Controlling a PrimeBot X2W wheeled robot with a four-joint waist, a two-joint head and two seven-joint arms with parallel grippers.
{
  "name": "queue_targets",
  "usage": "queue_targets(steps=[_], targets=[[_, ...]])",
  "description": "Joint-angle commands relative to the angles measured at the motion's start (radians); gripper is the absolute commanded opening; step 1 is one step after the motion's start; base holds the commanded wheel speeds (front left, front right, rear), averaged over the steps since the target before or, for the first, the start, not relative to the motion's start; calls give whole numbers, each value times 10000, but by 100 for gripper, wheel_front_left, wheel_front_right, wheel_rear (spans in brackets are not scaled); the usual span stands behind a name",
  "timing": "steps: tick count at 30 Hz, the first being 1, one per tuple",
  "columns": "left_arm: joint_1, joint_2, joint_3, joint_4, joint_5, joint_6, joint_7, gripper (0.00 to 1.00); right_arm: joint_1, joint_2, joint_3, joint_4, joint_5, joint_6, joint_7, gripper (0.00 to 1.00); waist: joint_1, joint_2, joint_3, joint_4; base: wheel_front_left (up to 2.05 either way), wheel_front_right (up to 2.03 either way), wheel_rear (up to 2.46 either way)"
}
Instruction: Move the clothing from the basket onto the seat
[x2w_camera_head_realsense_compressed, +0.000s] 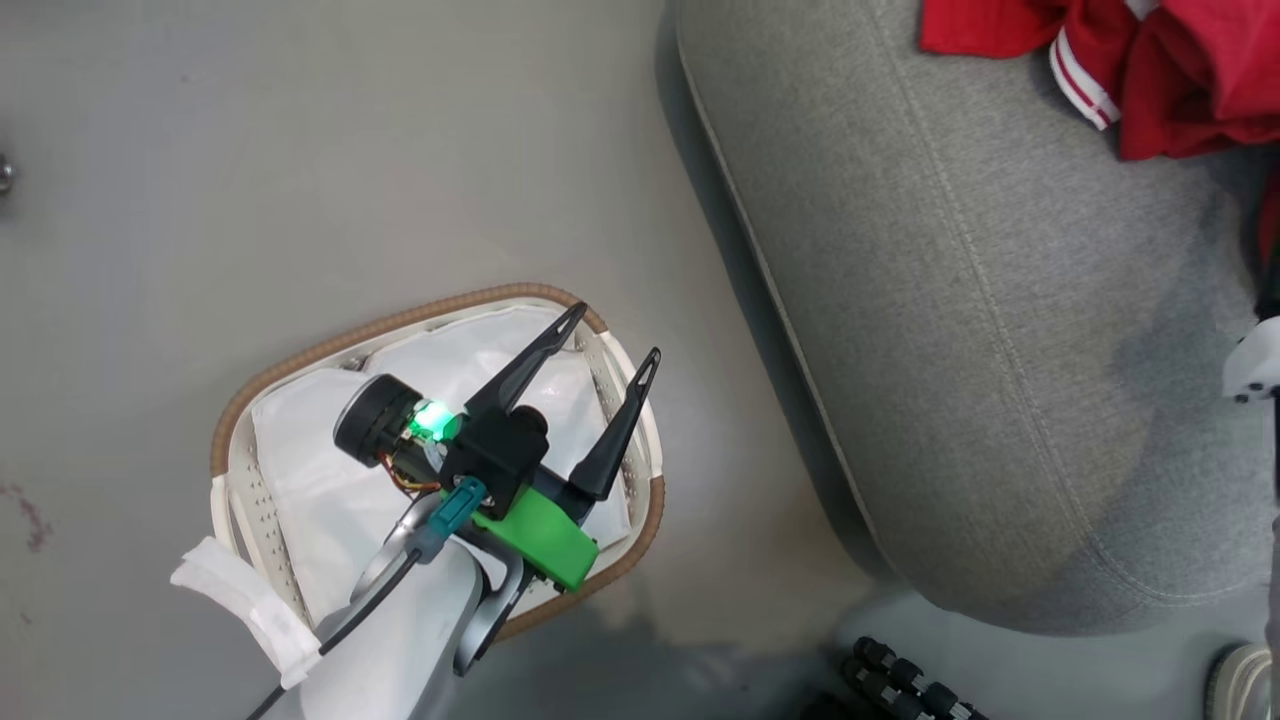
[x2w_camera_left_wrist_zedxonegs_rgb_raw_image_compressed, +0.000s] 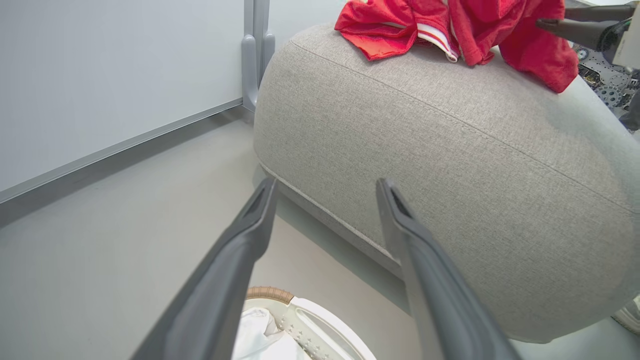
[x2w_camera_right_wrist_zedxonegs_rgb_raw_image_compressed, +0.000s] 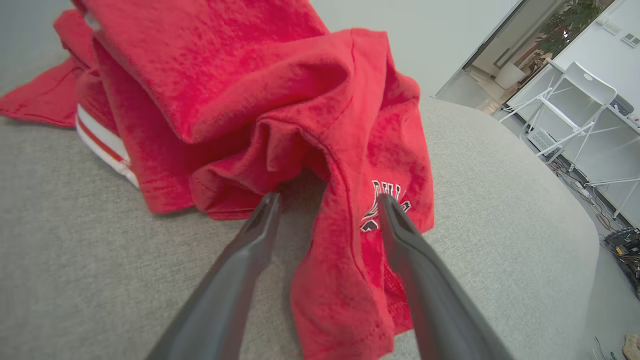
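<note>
Crumpled red clothing (x2w_camera_right_wrist_zedxonegs_rgb_raw_image_compressed: 240, 90) — white-striped — on the seat (x2w_camera_right_wrist_zedxonegs_rgb_raw_image_compressed: 500, 225); left tool (x2w_camera_head_realsense_compressed: 616, 330), right tool (x2w_camera_right_wrist_zedxonegs_rgb_raw_image_compressed: 327, 197) both spread.

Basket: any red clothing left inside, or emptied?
Emptied, as far as shows: the basket holds a white sheet, no red; the clothing lies on the grey seat.
</note>
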Motion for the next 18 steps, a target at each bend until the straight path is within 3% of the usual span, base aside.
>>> queue_targets(steps=[1, 10, 18], targets=[[134, 45, 78, 19, -32, -25, -7, 100, 294, 61, 56, -152, 14, -15, -21, 100, -1, 0, -351, -170, 0, 0, 0], [557, -220, 571, -154, -261, -25, -7, 100, 681, -285, 528, -966, 176, -15, -21, 100, -1, 0, -1369, 31, 0, 0, 0], [909, -680, 1639, -488, -507, -24, -7, 100, 273, -589, 1019, -1075, -4, -15, -21, 100, -1, 0, -2403, 860, 0, 0, 0]])
